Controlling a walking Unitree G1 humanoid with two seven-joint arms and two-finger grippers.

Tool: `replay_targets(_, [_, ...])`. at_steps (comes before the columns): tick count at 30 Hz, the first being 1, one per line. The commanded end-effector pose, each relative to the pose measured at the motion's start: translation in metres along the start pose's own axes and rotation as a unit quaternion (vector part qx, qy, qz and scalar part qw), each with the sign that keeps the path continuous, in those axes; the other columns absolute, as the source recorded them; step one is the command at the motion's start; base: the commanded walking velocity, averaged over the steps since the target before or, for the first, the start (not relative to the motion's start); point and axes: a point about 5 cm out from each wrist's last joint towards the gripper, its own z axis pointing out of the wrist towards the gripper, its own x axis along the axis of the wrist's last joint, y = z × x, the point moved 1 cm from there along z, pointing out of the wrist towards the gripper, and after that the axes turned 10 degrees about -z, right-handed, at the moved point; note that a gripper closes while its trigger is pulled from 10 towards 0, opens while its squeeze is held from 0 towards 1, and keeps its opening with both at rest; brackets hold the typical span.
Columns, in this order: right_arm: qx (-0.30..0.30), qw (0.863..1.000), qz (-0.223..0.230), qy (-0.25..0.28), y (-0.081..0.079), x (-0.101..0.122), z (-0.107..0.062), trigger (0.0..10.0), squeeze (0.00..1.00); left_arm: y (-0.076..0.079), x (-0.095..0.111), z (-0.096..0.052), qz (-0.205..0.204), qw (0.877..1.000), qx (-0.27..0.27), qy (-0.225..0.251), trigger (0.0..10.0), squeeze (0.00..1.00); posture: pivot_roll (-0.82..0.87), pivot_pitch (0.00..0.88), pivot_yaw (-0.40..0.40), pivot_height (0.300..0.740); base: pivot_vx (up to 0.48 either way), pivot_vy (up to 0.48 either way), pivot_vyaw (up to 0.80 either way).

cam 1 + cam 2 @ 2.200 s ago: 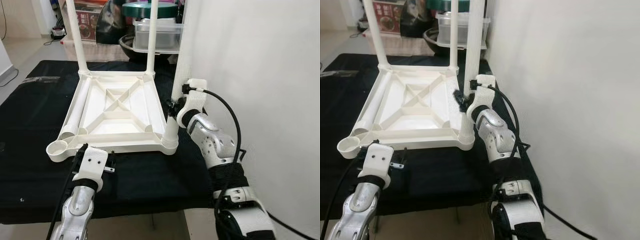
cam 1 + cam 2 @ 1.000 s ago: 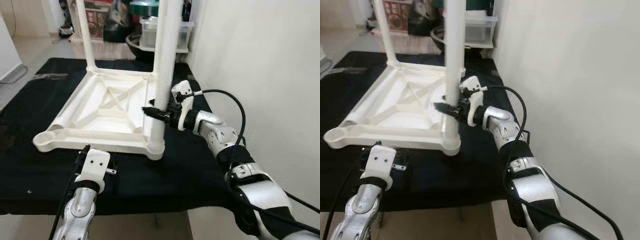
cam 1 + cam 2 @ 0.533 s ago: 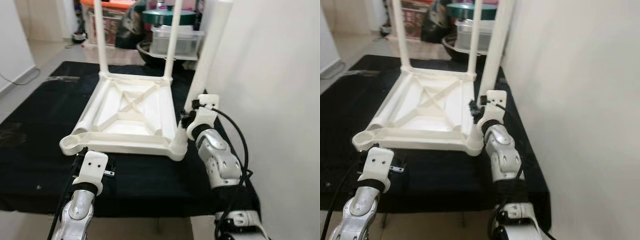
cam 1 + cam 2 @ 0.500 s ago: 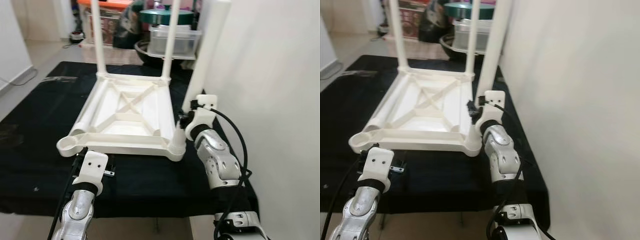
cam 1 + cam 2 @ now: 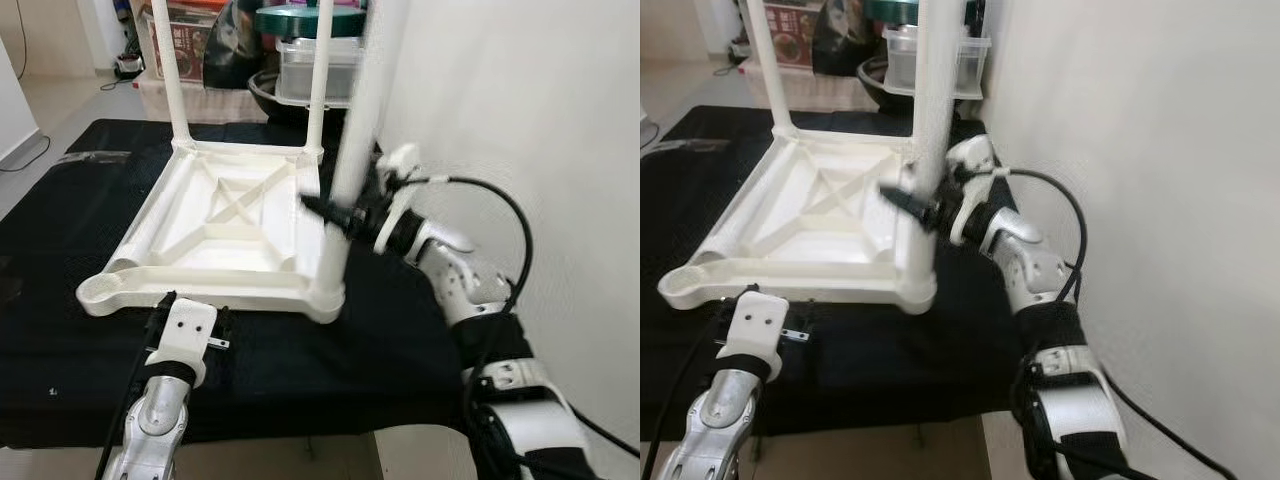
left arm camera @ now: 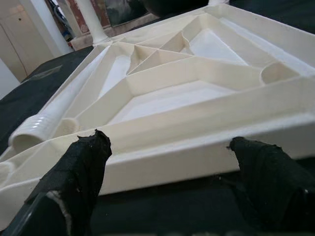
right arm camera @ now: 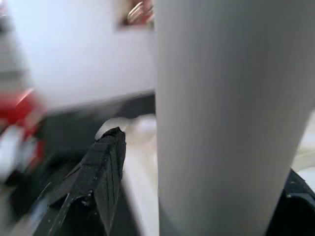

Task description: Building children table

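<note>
Right claw (image 5: 335, 215) now reaches in from side, arm swung out rightward versus half second ago; fingers open around near white leg (image 5: 350, 170), which stands in corner socket of upturned table (image 5: 225, 225). Table: white moulded plastic, ribbed X underside, tubular legs, lying on black cloth tabletop (image 5: 60, 210). Left claw (image 6: 167, 162) unchanged, spread wide before table's near edge.

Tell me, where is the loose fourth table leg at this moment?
The loose leg lies flat inside the upturned table top, along its left edge, ahead of the left gripper.
</note>
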Motion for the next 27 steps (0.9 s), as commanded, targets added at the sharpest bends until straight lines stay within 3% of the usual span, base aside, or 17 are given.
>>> replay_targets(1, [0.062, 0.998, 0.009, -0.027, -0.014, -0.016, 0.006, 10.0, 0.0, 0.002, -0.002, -0.001, 0.008, 1.0, -0.005, -0.005, 10.0, 0.0, 0.1, 0.0, -0.137, 0.74, 0.0, 0.0, 0.0])
replay_targets(5, [0.1, 0.994, -0.011, -0.041, -0.018, -0.026, 0.015, 10.0, 0.0, 0.0, -0.001, 0.0, 0.01, 1.0, -0.003, -0.003, 10.0, 0.0, 0.11, 0.0, -0.143, 0.74, 0.0, 0.0, 0.0])
replay_targets(6, [0.081, 0.996, -0.009, -0.029, -0.014, -0.023, 0.019, 2.1, 0.0, 0.0, -0.001, 0.0, 0.01, 1.0, -0.002, -0.003, 10.0, 0.0, 0.11, 0.0, -0.143, 0.74, 0.0, 0.0, 0.0])
replay_targets(7, [0.066, 0.998, -0.005, -0.02, -0.012, -0.021, 0.022, 2.1, 0.0, 0.0, -0.001, 0.0, 0.011, 1.0, -0.002, -0.003, 10.0, 0.0, 0.11, 0.0, -0.143, 0.74, 0.0, 0.0, 0.0])
replay_targets(8, [0.022, 1.0, -0.001, -0.013, -0.005, -0.019, 0.025, 0.0, 0.0, 0.0, -0.001, 0.001, 0.011, 1.0, -0.002, -0.003, 10.0, 0.0, 0.1, 0.0, -0.137, 0.74, 0.0, 0.0, 0.0])
replay_targets(9, [0.022, 1.0, -0.001, -0.013, -0.005, -0.019, 0.025, 0.0, 0.0, 0.0, -0.001, 0.001, 0.011, 1.0, -0.002, -0.003, 10.0, 0.0, 0.1, 0.0, -0.137, 0.74, 0.0, 0.0, 0.0])
replay_targets(11, [-0.117, 0.993, 0.018, -0.014, 0.014, -0.02, 0.023, 0.0, 0.0, 0.003, -0.001, 0.0, 0.011, 1.0, -0.004, -0.003, 10.0, 0.0, 0.1, 0.0, -0.133, 0.74, 0.0, 0.0, 0.0])
replay_targets(12, [-0.117, 0.993, 0.018, -0.014, 0.014, -0.02, 0.023, 0.0, 0.0, 0.003, -0.001, 0.0, 0.011, 1.0, -0.004, -0.003, 10.0, 0.0, 0.1, 0.0, -0.133, 0.74, 0.0, 0.0, 0.0])
replay_targets(13, [-0.236, 0.97, 0.049, -0.021, 0.029, -0.024, 0.014, 0.0, 0.0, 0.003, -0.002, 0.0, 0.011, 1.0, -0.006, -0.003, 10.0, 0.0, 0.1, 0.0, -0.129, 0.74, 0.0, 0.0, 0.0])
replay_targets(15, [-0.435, 0.895, 0.088, -0.047, 0.049, -0.04, -0.018, 0.0, 0.0, 0.003, -0.003, 0.0, 0.012, 1.0, -0.007, -0.005, 10.0, 0.0, 0.09, 0.0, -0.115, 0.74, 0.0, 0.0, 0.0])
replay_targets(16, [-0.49, 0.864, 0.101, -0.06, 0.05, -0.048, -0.031, 0.0, 0.0, 0.001, -0.004, 0.0, 0.013, 1.0, -0.008, -0.006, 10.0, 0.0, 0.1, 0.0, -0.101, 0.74, 0.0, 0.0, 0.0])
replay_targets(17, [-0.49, 0.864, 0.101, -0.06, 0.05, -0.048, -0.031, 0.0, 0.0, 0.001, -0.004, 0.0, 0.013, 1.0, -0.008, -0.006, 10.0, 0.0, 0.1, 0.0, -0.101, 0.74, 0.0, 0.0, 0.0])
replay_targets(18, [-0.518, 0.846, 0.111, -0.068, 0.046, -0.057, -0.04, 0.0, 0.0, 0.001, -0.005, 0.0, 0.015, 1.0, -0.01, -0.008, 10.0, 0.0, 0.1, 0.0, -0.099, 0.74, 0.0, 0.0, 0.0])
replay_targets(21, [-0.523, 0.841, 0.112, -0.083, 0.027, -0.068, -0.044, 0.0, 0.0, 0.001, -0.003, 0.001, 0.021, 1.0, -0.019, -0.006, 10.0, 0.0, 0.13, 0.0, -0.097, 0.74, 0.0, 0.0, 0.0])
replay_targets(24, [-0.493, 0.858, 0.113, -0.093, 0.004, -0.074, -0.039, 0.0, 0.0, -0.004, 0.0, 0.0, 0.033, 0.999, -0.021, -0.002, 10.0, 0.0, 0.21, 0.0, -0.144, 0.74, 0.0, 0.0, 0.0])
replay_targets(26, [-0.493, 0.858, 0.113, -0.093, 0.004, -0.074, -0.039, 0.0, 0.0, -0.004, 0.0, 0.0, 0.033, 0.999, -0.021, -0.002, 10.0, 0.0, 0.21, 0.0, -0.144, 0.74, 0.0, 0.0, 0.0])
replay_targets(27, [-0.481, 0.864, 0.117, -0.095, 0.0, -0.075, -0.038, 10.0, 0.0, -0.005, 0.001, -0.001, 0.037, 0.999, -0.02, -0.001, 10.0, 0.0, 0.24, 0.0, -0.189, 0.74, 0.0, 0.0, 0.0])
